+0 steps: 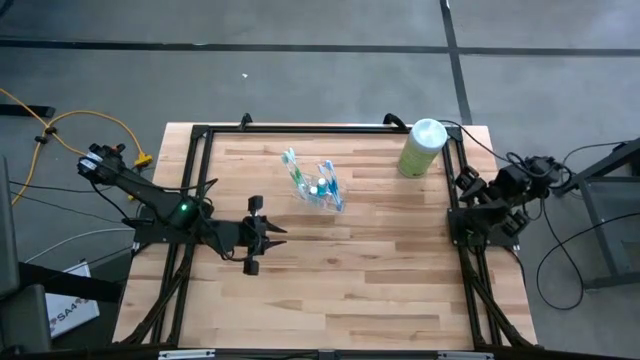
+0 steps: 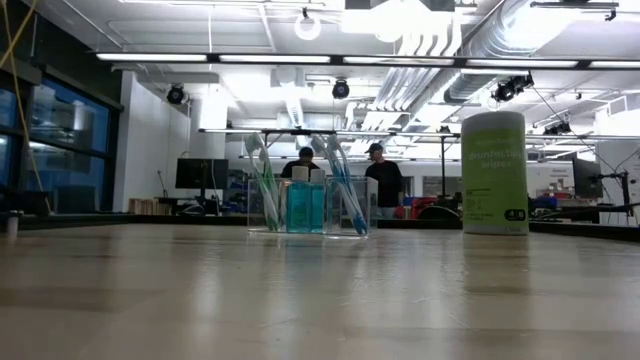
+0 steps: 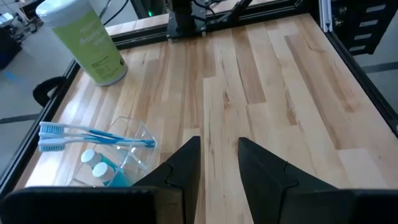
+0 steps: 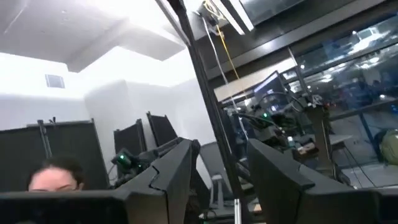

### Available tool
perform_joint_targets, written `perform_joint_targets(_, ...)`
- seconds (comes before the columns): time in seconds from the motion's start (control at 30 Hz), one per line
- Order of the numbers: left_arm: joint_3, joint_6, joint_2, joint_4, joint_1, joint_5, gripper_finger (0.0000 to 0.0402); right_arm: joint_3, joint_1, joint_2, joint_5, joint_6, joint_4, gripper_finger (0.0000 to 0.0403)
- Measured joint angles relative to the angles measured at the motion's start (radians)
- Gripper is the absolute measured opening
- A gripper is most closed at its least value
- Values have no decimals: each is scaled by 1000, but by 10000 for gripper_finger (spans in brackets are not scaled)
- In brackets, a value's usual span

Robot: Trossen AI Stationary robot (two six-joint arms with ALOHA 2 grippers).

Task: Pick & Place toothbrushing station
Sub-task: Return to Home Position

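The toothbrushing station (image 1: 318,182) is a small clear plastic holder with green-white and blue-white toothbrushes and two white-capped blue bottles. It stands on its base on the table's far middle, and shows in the low view (image 2: 306,200) and the left wrist view (image 3: 106,158). My left gripper (image 1: 275,236) is open and empty above the table, nearer the near edge and to the left of the station; in its wrist view (image 3: 219,155) the fingers stand apart. My right gripper (image 4: 221,171) is open and empty at the table's right edge, its arm (image 1: 490,210) folded.
A large pale green canister (image 1: 422,148) with a white top stands at the far right corner, also in the low view (image 2: 494,172). A black frame (image 1: 300,128) runs along the table's edges. People stand in the room beyond the table (image 2: 380,180).
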Motion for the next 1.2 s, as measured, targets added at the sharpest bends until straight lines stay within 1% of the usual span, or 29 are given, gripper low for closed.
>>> perform_joint_targets(0.1,0,1,0,0,0,0,100,0,0,1,2,5,-40,149)
perform_joint_targets(0.23,0,0,0,-3,0,-1,100,0,0,0,-42,27,-120,149)
perform_joint_targets(0.33,0,-1,0,-3,0,-2,100,0,0,0,-11,48,-155,149)
perform_joint_targets(0.57,0,-18,0,-3,0,-2,100,0,0,-1,-19,70,-287,149)
perform_joint_targets(0.7,0,-19,0,-3,-3,-2,100,0,0,-1,9,96,-358,149)
perform_joint_targets(0.8,0,-22,0,-3,-3,-2,100,-20,0,-1,-1,72,-342,149)
perform_joint_targets(0.97,0,-28,0,-3,-3,-2,100,-118,0,-1,-70,44,-276,149)
perform_joint_targets(1.2,0,-42,0,-3,-3,-2,100,-224,0,-1,-76,49,-217,149)
